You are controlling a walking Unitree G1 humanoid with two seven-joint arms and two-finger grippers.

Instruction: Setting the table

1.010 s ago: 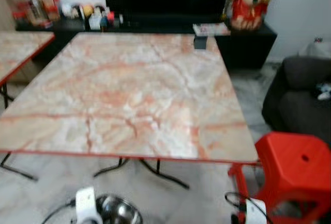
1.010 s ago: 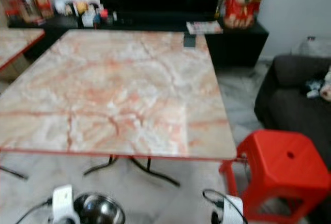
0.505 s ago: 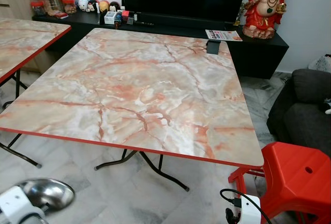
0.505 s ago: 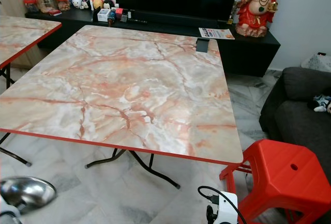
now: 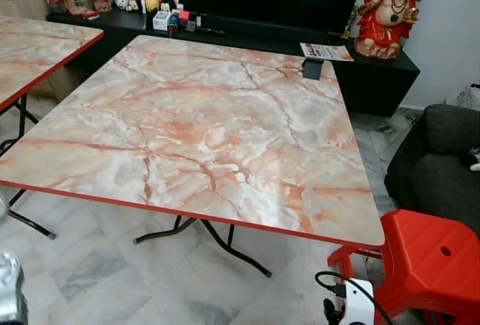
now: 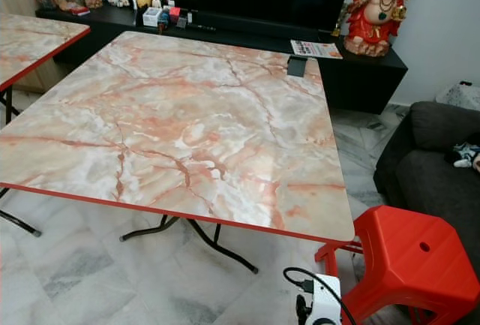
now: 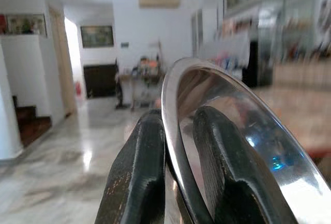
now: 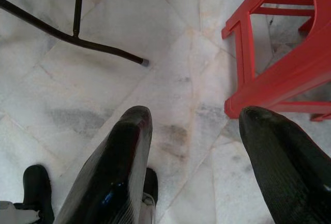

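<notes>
A steel bowl is pinched by its rim in my left gripper, which is shut on it, one black finger on each side of the rim. A shiny part of my left arm shows at the lower left, low beside the table. The marble-patterned table with a red edge stands before me with a bare top. My right gripper hangs open above the tiled floor beside the red stool; its white wrist shows at the bottom.
A second marble table stands at the left. The red stool sits at the table's near right corner, a dark sofa behind it. A black console carries jars, a TV and a red figurine. A small dark object stands at the table's far edge.
The camera has shifted and sharpened. My left arm has swung the bowl from the lower middle out to the left. The right wrist has stayed low at the bottom right.
</notes>
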